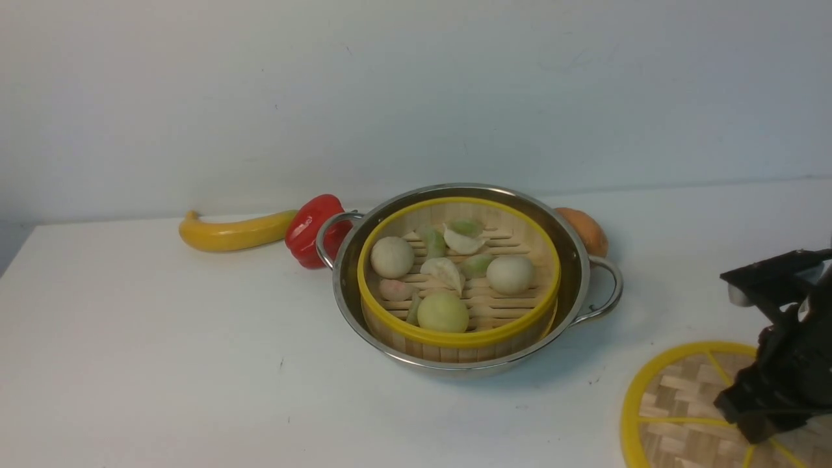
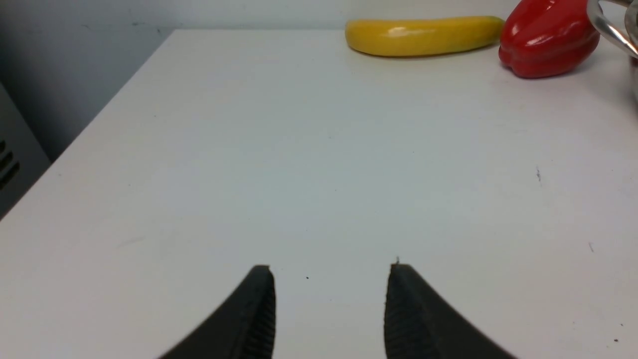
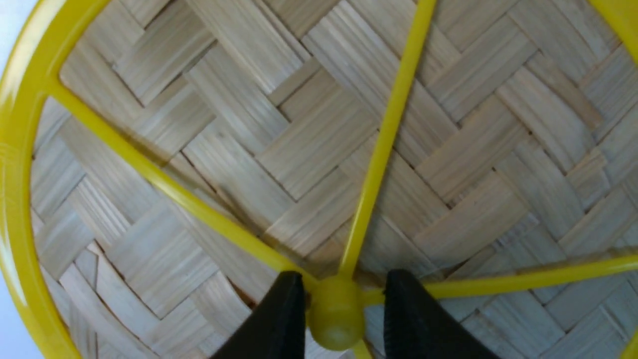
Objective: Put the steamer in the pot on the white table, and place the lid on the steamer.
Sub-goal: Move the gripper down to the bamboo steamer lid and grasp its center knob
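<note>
A: Where's the flat woven-bamboo, yellow-spoked lid (image 1: 679,406)?
B: White worktop (image 1: 162,357), near right. Likely light, stiff; take its yellow knob (image 3: 336,319). Right jaws flank it, pinch unclear; left jaws spread, empty.

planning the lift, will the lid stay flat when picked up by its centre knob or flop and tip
Probably stiff: the lid is tight woven bamboo braced by yellow spokes and rim. Thin and flat, so likely light. The small round knob may let it swing or tilt.
</note>
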Available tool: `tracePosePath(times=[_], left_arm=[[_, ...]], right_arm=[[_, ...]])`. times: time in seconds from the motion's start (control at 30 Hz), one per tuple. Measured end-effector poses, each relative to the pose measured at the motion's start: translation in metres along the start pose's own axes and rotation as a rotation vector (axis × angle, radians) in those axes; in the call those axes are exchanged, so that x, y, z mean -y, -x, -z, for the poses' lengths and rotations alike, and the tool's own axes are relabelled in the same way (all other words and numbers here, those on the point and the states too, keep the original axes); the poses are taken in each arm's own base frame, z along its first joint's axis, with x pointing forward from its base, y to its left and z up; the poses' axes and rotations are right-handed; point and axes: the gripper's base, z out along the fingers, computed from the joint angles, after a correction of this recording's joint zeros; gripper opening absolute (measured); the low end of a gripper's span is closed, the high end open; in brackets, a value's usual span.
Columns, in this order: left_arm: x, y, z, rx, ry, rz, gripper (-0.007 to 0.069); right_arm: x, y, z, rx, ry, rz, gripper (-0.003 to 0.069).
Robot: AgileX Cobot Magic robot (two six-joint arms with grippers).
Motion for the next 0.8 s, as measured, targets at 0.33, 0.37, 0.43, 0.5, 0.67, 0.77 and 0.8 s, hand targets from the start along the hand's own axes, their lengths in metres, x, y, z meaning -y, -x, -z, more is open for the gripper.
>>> tracePosePath(times=[0.33, 0.37, 0.43, 0.5, 0.67, 0.77, 0.8], left_arm=[[0.000, 0.000, 0.000, 0.000, 0.000, 0.000, 0.0290], [0.000, 0.000, 0.000, 0.000, 0.000, 0.000, 0.0290], [0.000, 0.000, 0.000, 0.000, 0.000, 0.000, 0.0290], [0.000, 0.000, 0.000, 0.000, 0.000, 0.000, 0.0290], [0.000, 0.000, 0.000, 0.000, 0.000, 0.000, 0.0290], [0.000, 0.000, 0.000, 0.000, 0.000, 0.000, 0.0290], [0.000, 0.000, 0.000, 0.000, 0.000, 0.000, 0.0290]], right_arm=[[0.001, 0.000, 0.003, -0.018, -0.004, 0.017, 0.0113], [0.001, 0.000, 0.005, -0.024, -0.005, 0.020, 0.0113], [0.001, 0.002, 0.010, -0.033, -0.003, 0.023, 0.0113], [0.001, 0.006, 0.022, -0.053, 0.002, 0.024, 0.0113], [0.002, 0.018, 0.053, -0.038, 0.001, 0.029, 0.0113], [0.003, 0.030, 0.075, 0.036, -0.011, 0.032, 0.0113], [0.003, 0.035, 0.082, 0.063, -0.014, 0.032, 0.0113]])
